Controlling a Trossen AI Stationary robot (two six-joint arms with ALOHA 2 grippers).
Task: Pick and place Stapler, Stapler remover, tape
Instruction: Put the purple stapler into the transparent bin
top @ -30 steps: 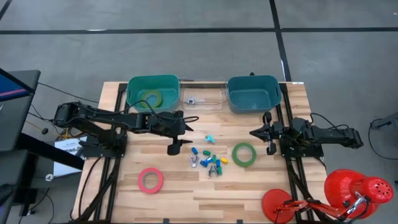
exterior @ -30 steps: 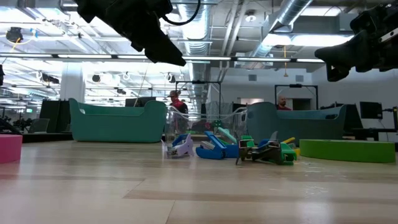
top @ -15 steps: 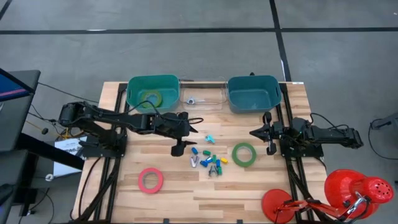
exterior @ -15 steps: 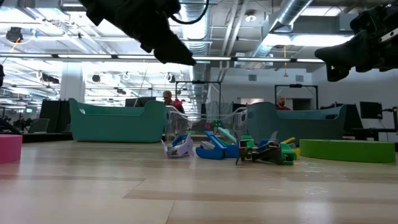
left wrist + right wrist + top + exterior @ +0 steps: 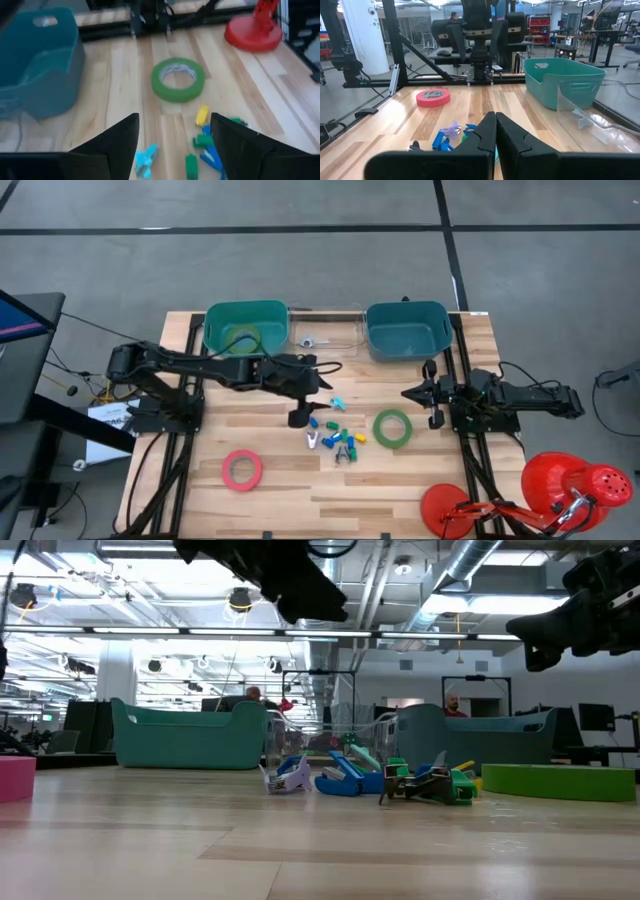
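Observation:
A heap of small coloured staplers and stapler removers [image 5: 335, 435] lies mid-table; which piece is which I cannot tell. One green tape roll [image 5: 393, 427] lies flat to its right, a pinkish red roll [image 5: 242, 469] lies near the front left, and another green roll [image 5: 243, 338] lies in the left teal bin. My left gripper [image 5: 322, 383] hovers open above the table just beyond the heap, nothing between its fingers [image 5: 175, 137]. My right gripper [image 5: 408, 392] is shut [image 5: 495, 125] and waits at the right side.
Two teal bins [image 5: 215, 325] [image 5: 440, 330] stand at the far edge, with a clear tray [image 5: 345, 340] holding a small piece between them. A red lamp [image 5: 560, 485] sits at the near right corner. People show in the room behind the table.
My left gripper has travelled toward the table's right edge and risen a little, from just left of the heap of small pieces to a little closer to it. It has stayed open. Nothing on the table has moved.

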